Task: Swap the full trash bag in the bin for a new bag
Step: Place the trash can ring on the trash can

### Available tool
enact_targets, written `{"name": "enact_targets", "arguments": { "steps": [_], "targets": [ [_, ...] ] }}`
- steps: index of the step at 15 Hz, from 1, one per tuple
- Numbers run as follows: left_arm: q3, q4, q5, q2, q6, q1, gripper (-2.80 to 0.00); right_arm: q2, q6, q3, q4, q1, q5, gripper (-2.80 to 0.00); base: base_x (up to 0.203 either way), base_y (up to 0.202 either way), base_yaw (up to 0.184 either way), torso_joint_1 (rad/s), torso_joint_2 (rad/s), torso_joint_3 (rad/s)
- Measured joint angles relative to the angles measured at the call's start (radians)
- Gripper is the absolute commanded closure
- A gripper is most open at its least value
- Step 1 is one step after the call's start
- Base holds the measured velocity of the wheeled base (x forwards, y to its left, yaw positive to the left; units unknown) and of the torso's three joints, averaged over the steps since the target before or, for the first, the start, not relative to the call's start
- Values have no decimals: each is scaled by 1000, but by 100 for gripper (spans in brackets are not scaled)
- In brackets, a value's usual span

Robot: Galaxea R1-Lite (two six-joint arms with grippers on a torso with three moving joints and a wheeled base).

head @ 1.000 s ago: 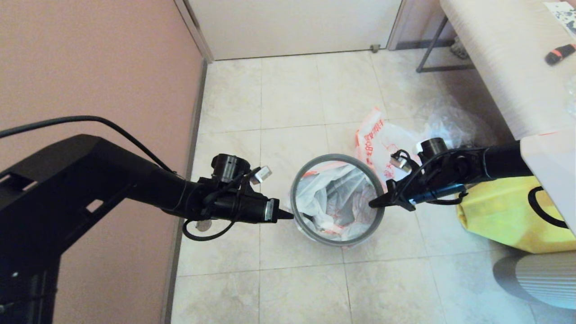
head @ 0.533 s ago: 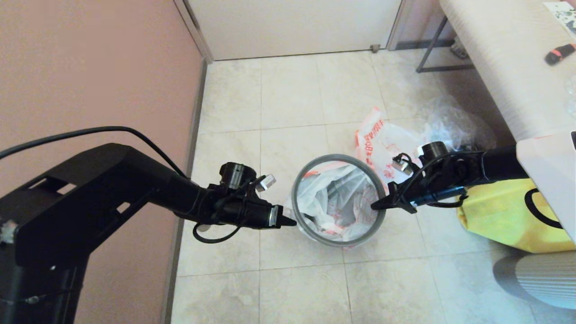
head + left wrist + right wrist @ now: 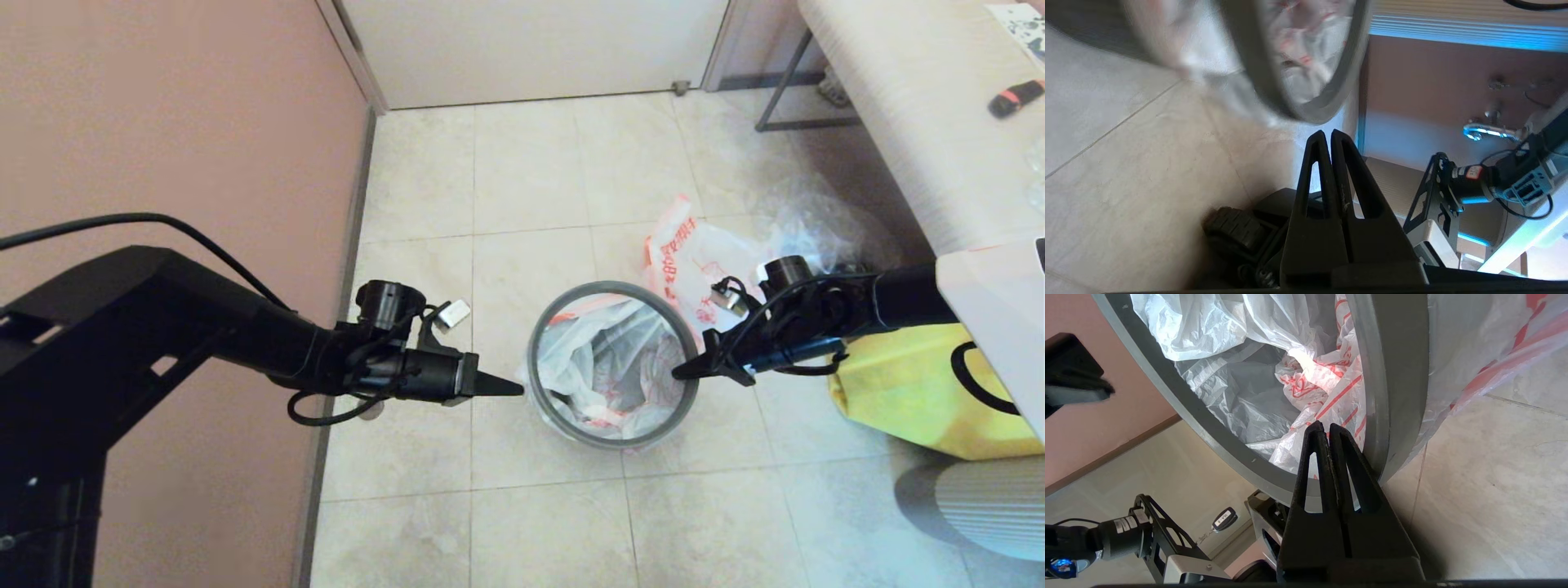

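Note:
The bin stands on the tiled floor, its dark-grey hoop [image 3: 614, 442] seated on the rim. The new bag [image 3: 596, 359], white with orange-red print, lines the inside and folds out under the hoop [image 3: 1392, 396]. My right gripper [image 3: 678, 371] is shut, its tip resting at the hoop's right inner edge just over the bag [image 3: 1229, 388]. My left gripper [image 3: 518, 389] is shut with nothing in it, a little left of the bin and clear of the hoop [image 3: 1306, 110]. The full trash bag [image 3: 694, 261] lies behind the bin, partly hidden by my right arm.
A clear crinkled bag [image 3: 808, 220] sits beside the full bag. A yellow fabric tote [image 3: 906, 392] stands right of the bin under my right arm. A pink wall [image 3: 163, 122] runs along the left, a white-covered table [image 3: 914, 106] along the right.
My left gripper has pulled back leftwards from the bin's left rim and now hangs clear of it. The right gripper has stayed at the right rim.

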Motion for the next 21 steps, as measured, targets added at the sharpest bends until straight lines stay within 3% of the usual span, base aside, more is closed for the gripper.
{"name": "enact_targets", "arguments": {
  "steps": [5, 8, 10, 17, 21],
  "targets": [
    [-25, -96, 18, 58, -10, -61, 0, -1, -25, -3, 2, 0, 0, 0, 0, 0, 0, 0, 0, 0],
    [-24, -219, 100, 122, -35, -81, 0, 4, -28, -17, 1, -1, 0, 0, 0, 0, 0, 0, 0, 0],
    [-23, -278, 110, 158, -63, -85, 0, 12, -28, -23, 1, 0, 1, 0, 0, 0, 0, 0, 0, 0],
    [-11, -276, 121, 167, -72, -95, 0, 4, -25, -13, 15, 3, -5, 0, 0, 0, 0, 0, 0, 0],
    [70, -271, 138, 35, -92, -111, 0, -141, -25, 58, 63, 19, -42, 0, 0, 0, 0, 0, 0, 0]
  ]
}}
